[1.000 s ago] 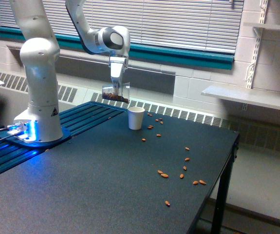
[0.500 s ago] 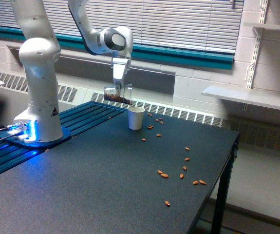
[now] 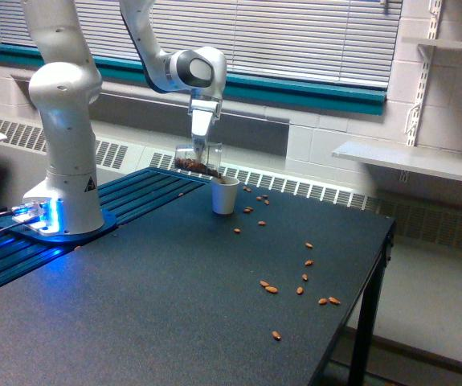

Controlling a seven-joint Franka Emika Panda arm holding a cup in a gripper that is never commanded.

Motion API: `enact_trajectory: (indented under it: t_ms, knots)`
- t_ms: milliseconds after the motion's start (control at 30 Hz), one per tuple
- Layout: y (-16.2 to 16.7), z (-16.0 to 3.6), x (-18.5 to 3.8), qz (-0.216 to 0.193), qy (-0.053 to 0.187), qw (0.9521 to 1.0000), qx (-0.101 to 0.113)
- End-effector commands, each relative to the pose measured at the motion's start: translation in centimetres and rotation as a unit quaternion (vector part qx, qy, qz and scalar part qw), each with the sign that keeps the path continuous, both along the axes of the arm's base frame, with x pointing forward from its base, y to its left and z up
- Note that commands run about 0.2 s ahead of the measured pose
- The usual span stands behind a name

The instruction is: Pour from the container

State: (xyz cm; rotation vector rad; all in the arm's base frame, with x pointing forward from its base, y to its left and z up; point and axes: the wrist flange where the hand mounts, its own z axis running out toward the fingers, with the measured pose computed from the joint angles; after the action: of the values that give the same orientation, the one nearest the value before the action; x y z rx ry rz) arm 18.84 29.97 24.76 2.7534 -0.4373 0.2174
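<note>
In the exterior view, my gripper [image 3: 199, 147] is shut on the container [image 3: 198, 162], a clear plastic cup lying tipped on its side with brown nuts along its lower wall. Its mouth points to the exterior view's right and hangs just above the rim of the small white paper cup [image 3: 224, 195], which stands upright on the dark table [image 3: 134, 305]. The fingertips are partly hidden behind the clear cup.
Loose nuts [image 3: 269, 286] lie scattered over the table from beside the white cup to the front right. The arm's white base [image 3: 60, 201] stands on a blue slatted platform at the exterior view's left. The table's right edge [image 3: 379, 257] drops to the floor.
The gripper and the clear cup have barely shifted but have turned a little, tipping the cup's mouth further down toward the white cup. The nuts on the table have not moved.
</note>
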Motion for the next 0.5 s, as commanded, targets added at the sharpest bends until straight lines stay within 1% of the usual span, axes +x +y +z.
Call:
enact_trajectory:
  t_ms: [33,500]
  knots:
    - [0.22,0.19,1.3,0.013,0.005,0.9999,0.003]
    - [1.14,-0.35,1.79,0.019,0.013,0.9997,0.002]
